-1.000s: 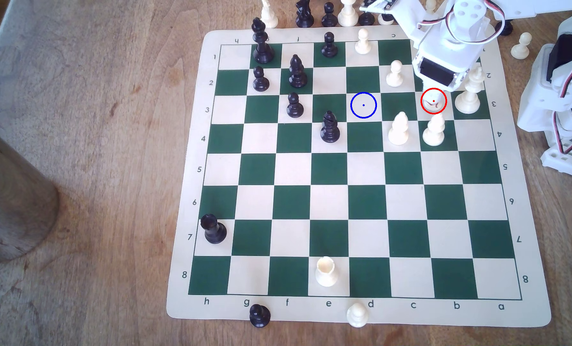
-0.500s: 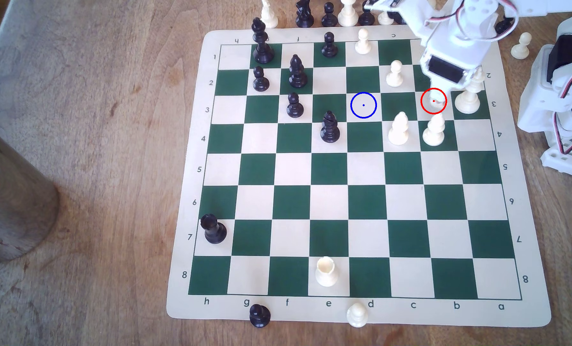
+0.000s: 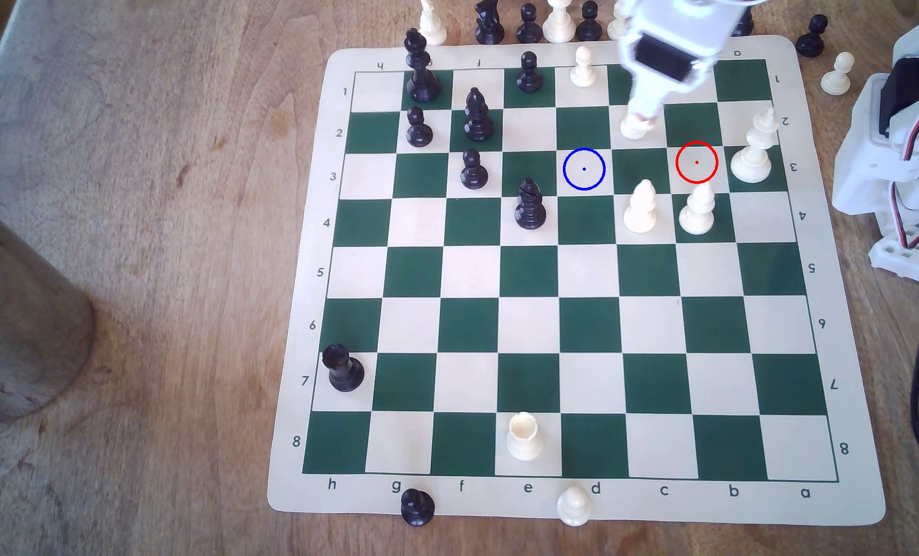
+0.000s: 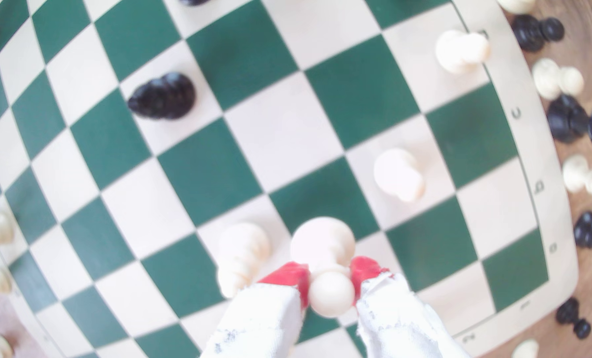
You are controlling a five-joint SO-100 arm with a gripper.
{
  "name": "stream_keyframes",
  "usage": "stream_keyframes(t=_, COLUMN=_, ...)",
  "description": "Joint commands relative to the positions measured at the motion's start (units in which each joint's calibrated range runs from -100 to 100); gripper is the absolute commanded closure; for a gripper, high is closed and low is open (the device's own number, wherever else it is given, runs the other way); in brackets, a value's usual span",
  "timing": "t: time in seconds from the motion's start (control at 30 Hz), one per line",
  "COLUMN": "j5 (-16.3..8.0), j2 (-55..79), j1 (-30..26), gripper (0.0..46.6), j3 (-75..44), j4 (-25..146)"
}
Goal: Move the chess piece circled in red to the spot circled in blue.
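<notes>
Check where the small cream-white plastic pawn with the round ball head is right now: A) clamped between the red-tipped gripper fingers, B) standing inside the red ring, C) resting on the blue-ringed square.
A: the gripper pinches the pawn at its neck; the red ring is empty.

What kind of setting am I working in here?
Likely a home or hobby tabletop: a roll-up chess mat on a worn wooden table, captured pieces along its edge, and the gripper carrying a pawn.
</notes>
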Motion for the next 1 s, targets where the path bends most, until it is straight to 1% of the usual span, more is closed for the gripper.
stream_keyframes(t=0.0, j5=-0.49, j2=5.48, j1=-1.19, gripper=46.4, j3=-10.28, j4=-1.21)
stream_keyframes(t=0.13, j5=-0.68, j2=10.83, j1=-2.59, gripper=46.2, j3=-11.37, j4=-3.42)
stream_keyframes(t=0.5, j5=-0.68, j2=20.67, j1=-1.89, gripper=45.6, j3=-12.91, j4=-9.07)
stream_keyframes(t=0.97, j5=-0.78, j2=25.00, j1=-1.73, gripper=44.7, j3=-12.91, j4=-12.35)
